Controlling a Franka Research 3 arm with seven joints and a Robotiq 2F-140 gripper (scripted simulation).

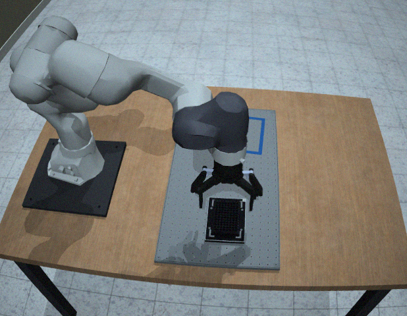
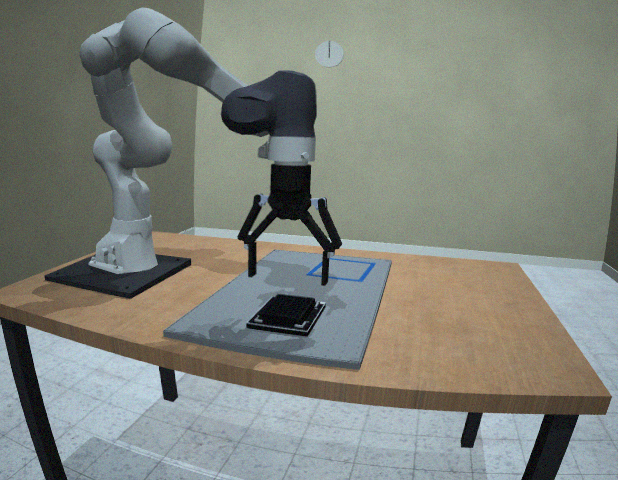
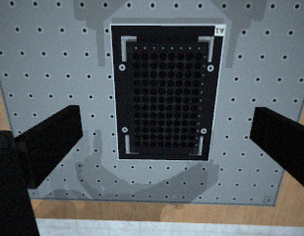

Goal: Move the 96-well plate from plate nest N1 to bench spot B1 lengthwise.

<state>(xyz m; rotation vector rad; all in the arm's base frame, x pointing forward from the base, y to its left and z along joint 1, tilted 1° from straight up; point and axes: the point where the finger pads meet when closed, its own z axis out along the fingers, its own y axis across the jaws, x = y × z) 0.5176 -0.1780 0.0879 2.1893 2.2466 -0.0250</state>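
Note:
The black 96-well plate (image 1: 226,218) sits in its black plate nest with white corner marks on the grey perforated board (image 1: 220,190). It also shows in the exterior view (image 2: 287,311) and in the wrist view (image 3: 163,93). My gripper (image 1: 226,204) hangs above the plate, a little toward its far end, fingers wide open and empty; it also shows in the exterior view (image 2: 287,276) and in the wrist view (image 3: 166,143), where the fingers stand on either side of the plate. The blue taped outline (image 1: 256,135) lies at the board's far end, partly hidden by my wrist; it is partly behind a finger in the exterior view (image 2: 341,270).
The arm's base stands on a black plate at the table's left. The grey board lies in the middle of the wooden table (image 1: 332,190). The table's front edge is close below the board.

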